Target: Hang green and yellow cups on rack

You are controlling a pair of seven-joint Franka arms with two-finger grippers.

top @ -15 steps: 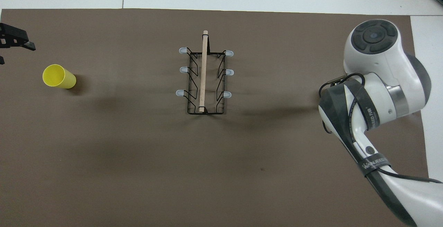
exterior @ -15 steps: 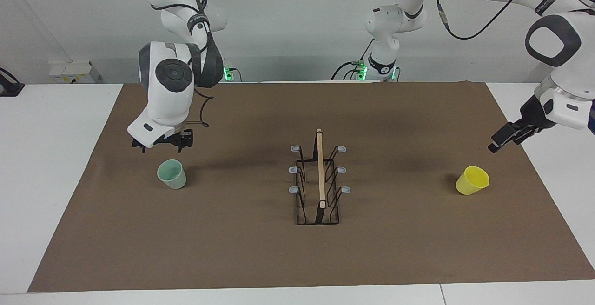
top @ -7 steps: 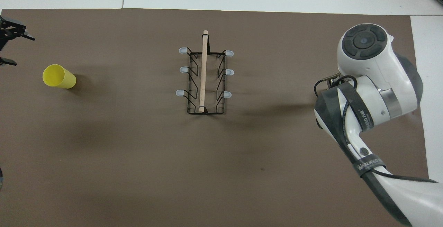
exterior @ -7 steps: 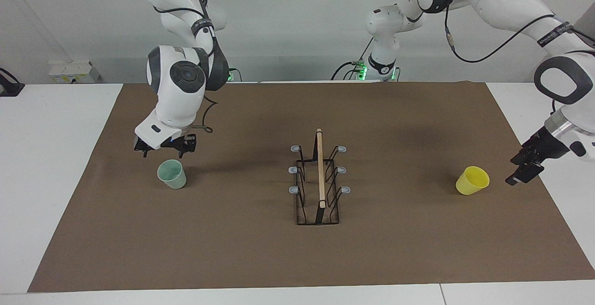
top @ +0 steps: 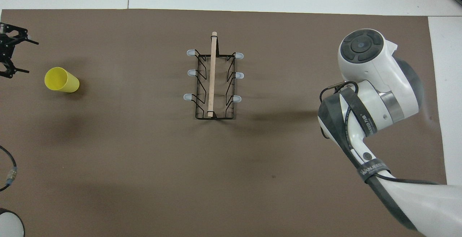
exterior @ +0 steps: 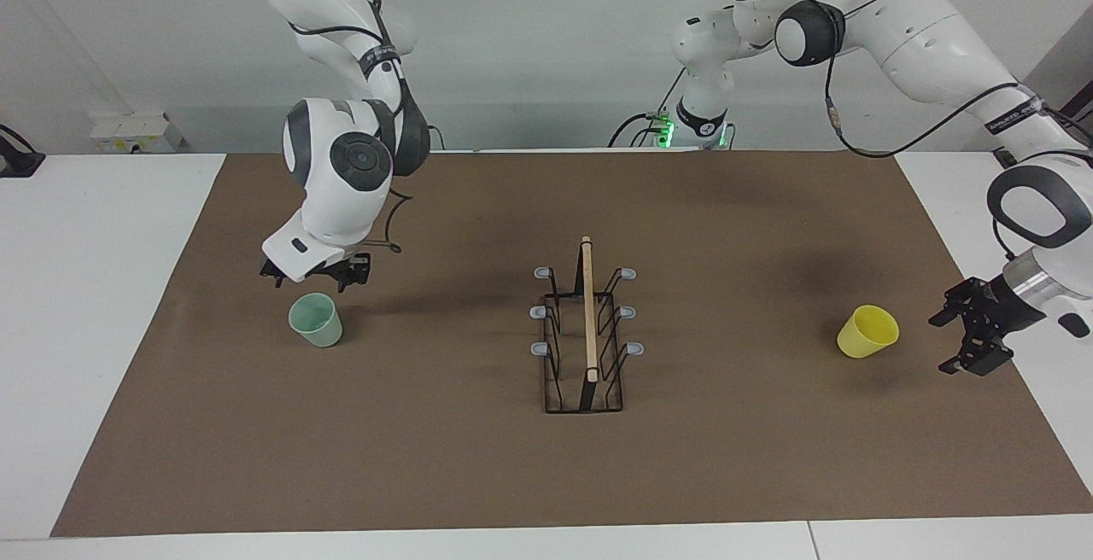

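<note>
The smooth, tapered pale green plastic cup [exterior: 316, 321] stands upright toward the right arm's end of the table, the right hand [exterior: 314, 272] spread wide just above it. The bright yellow plastic cup [exterior: 867, 331] stands upright toward the left arm's end, just beside the wide-open left hand [exterior: 965, 341]. Between the cups, the black wire rack [exterior: 586, 341] with a wooden bar runs lengthwise away from the robots.

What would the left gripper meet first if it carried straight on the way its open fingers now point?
Probably the mat beside the yellow cup. The left gripper hangs low beside it at the left arm's end of the mat, open and aimed nearly straight down at the mat, with nothing between them. Its exact height against the cup is hard to judge.
</note>
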